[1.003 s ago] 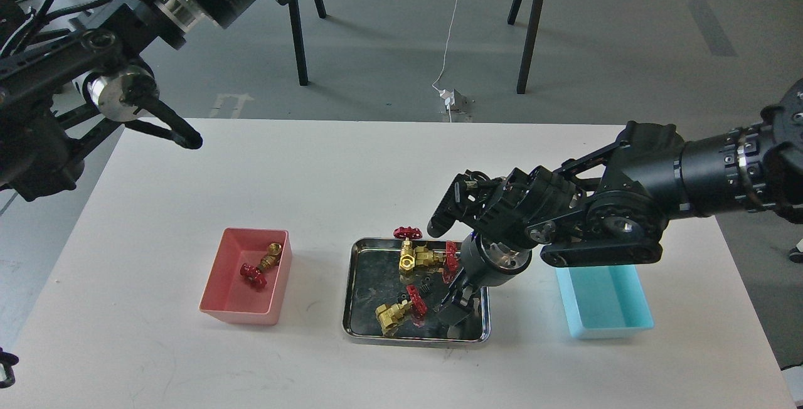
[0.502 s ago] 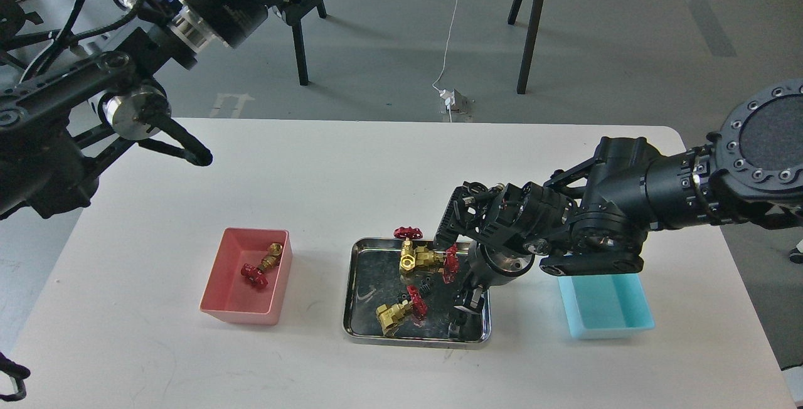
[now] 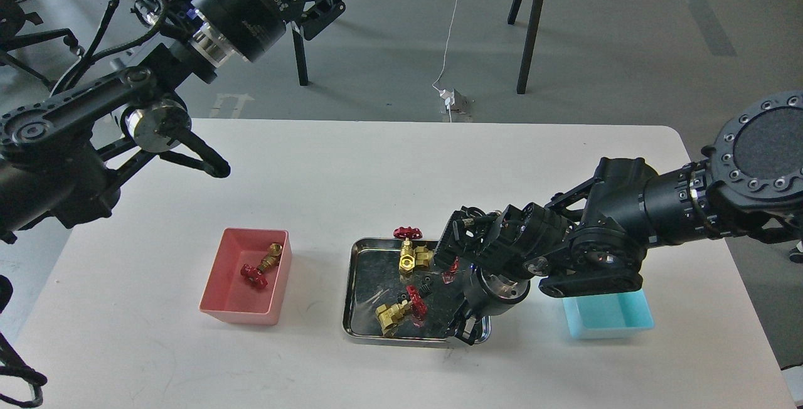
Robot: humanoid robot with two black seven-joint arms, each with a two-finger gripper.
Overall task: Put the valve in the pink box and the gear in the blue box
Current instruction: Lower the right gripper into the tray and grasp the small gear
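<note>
Valves (image 3: 408, 260) sit in the steel tray (image 3: 359, 296) at the table's (image 3: 351, 177) middle: one brass body at the far end, another (image 3: 396, 313) near the front rim, with tiny black gears (image 3: 426, 286) between them. One valve (image 3: 258, 267) already lies in the pink box (image 3: 219, 296). The right gripper (image 3: 463, 329) points down into the tray's front right corner (too dark to tell how its jaws stand). The blue box (image 3: 611, 321) is partly hidden under that arm. The left gripper (image 3: 210, 163) hangs above the table's far left, jaws spread, holding nothing.

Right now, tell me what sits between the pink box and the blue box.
Head view: the steel tray holding valves, with the right tool down at its near right corner.
</note>
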